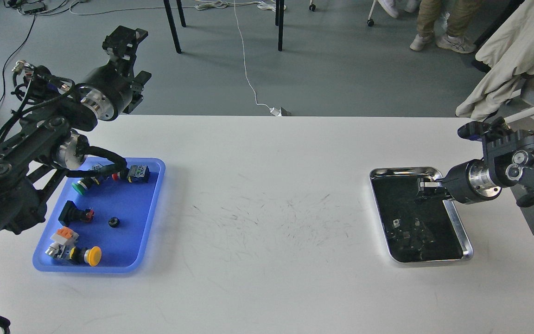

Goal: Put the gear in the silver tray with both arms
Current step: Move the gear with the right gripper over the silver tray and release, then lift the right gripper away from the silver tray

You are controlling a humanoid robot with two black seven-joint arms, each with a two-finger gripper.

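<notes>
No readable writing anywhere. The gear point(113, 222) sits in the blue tray point(151, 218), untouched. The right gripper point(427, 190) hangs over the silver tray point(464, 232); can't tell its opening. The left gripper point(125, 39) is raised, empty and looks parted.

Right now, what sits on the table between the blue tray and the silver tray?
Nothing: in the head view only bare, scuffed white table shows between the blue tray and the silver tray.

right hand point(427, 190) fingers too dark to separate, blue tray point(149, 218) far-left corner hidden behind left arm
</notes>
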